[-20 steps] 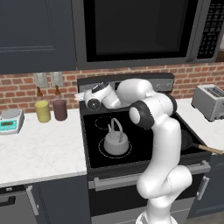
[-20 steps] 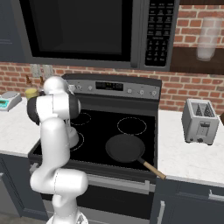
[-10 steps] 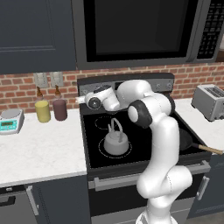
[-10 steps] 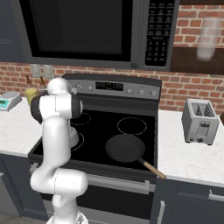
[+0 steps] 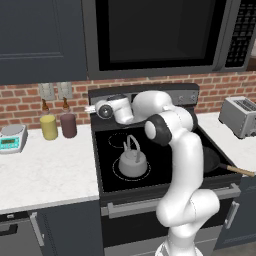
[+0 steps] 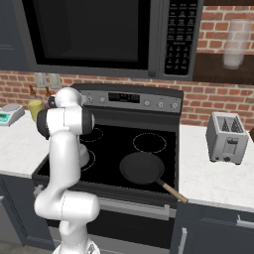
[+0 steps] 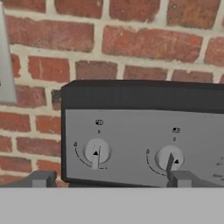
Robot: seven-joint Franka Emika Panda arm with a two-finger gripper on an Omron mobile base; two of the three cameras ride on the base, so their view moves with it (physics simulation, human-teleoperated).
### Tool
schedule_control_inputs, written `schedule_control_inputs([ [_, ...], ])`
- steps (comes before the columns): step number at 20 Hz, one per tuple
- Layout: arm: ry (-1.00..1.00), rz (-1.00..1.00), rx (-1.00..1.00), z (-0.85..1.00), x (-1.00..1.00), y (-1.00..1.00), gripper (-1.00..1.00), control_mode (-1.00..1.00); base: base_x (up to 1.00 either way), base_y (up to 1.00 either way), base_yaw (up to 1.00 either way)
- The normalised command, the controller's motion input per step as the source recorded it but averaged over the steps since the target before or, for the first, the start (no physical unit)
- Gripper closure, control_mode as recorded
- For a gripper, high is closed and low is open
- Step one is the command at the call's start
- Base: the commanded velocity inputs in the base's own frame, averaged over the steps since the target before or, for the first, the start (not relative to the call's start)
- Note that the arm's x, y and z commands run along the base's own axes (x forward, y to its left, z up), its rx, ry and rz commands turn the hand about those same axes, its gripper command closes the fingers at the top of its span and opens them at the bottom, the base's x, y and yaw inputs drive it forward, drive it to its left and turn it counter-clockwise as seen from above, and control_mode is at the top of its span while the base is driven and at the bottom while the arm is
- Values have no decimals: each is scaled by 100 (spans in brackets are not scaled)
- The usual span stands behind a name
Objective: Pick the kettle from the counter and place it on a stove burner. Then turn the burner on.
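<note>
Swinging left toward the stove's far-left knob (image 7: 96, 153), the gripper (image 5: 93, 108) gapes empty; kettle (image 5: 132, 161) sits on burner (image 5: 118, 171); knob looks stiff, best pinched across its rib.

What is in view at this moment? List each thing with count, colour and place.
kettle: one, grey, standing on the front left stove burner.
frying pan: one, dark, wooden handle, front right of the cooktop.
control knobs: two close ahead in the hand view, grey, on the stove's back panel.
toaster: one, silver, counter right of the stove.
canisters: two, yellow and maroon, counter left of the stove.
kitchen scale: one, pale, far left counter.
microwave: one, dark, above the stove.
gripper: one, open, empty, facing the knobs.
</note>
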Motion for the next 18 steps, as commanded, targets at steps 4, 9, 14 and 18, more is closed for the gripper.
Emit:
schedule_control_inputs([
  [4, 0, 0, 0, -12, 0, 0, -100, -100, 0, 0, 0],
  [9, 0, 0, 0, -10, 4, 2, -100, -100, 0, 0, 0],
  [14, -1, 0, 0, -1, 5, 3, -100, -100, 0, 0, 0],
  [18, 0, -1, 0, 0, 18, 7, -100, -100, 0, 0, 0],
])
